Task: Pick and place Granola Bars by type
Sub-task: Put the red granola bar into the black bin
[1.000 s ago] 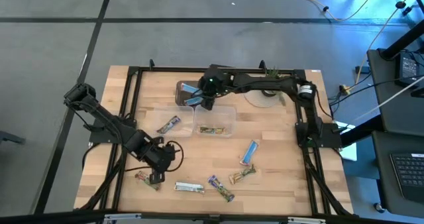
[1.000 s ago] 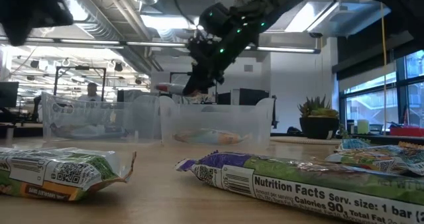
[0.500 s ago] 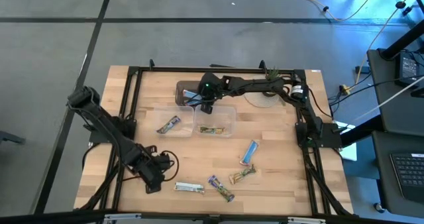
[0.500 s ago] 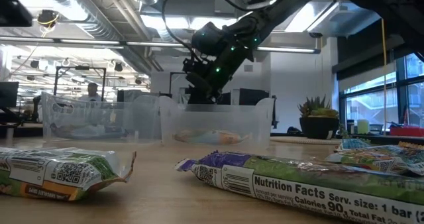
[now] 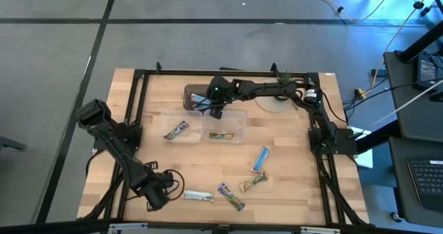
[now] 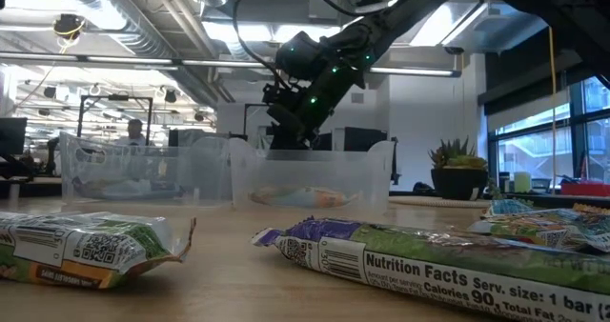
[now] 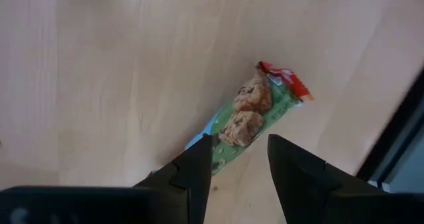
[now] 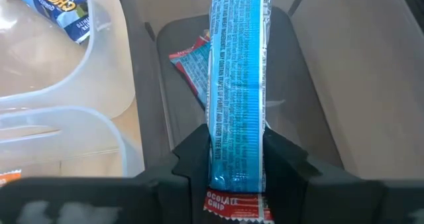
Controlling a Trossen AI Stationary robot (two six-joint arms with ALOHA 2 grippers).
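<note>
Desk (image 5: pixel 291 158): I see a pale wooden top inside a black frame, with both arms reaching in from its sides.
Right arm: it stretches across the far side of the desk to the brown tray.
Left arm: it runs down the left side to the near left corner.
Clear tubs (image 5: pixel 208 125): two sit side by side mid-desk, just in front of the tray; one holds a blue bar (image 5: pixel 176 130), the other a green-tan bar (image 5: pixel 220 135).
Brown tray (image 5: pixel 192 93): at the far side of the desk; from the right wrist I see a bar with red ends (image 8: pixel 189 61) lying in it.
Right pincer (image 5: pixel 210 106): its fingers are clamped on a blue bar (image 8: pixel 236 85), which hangs over the tray.
Left pincer (image 7: pixel 240 164): fingers apart, gripping nothing, with one end of a green bar (image 7: pixel 248 112) lying on the wood between them.
Loose bars: five lie on the near half of the desk, a blue one (image 5: pixel 260 158), a green-tan one (image 5: pixel 253 183), a purple one (image 5: pixel 230 196), a silvery one (image 5: pixel 198 195) and the green one at the left pincer.
</note>
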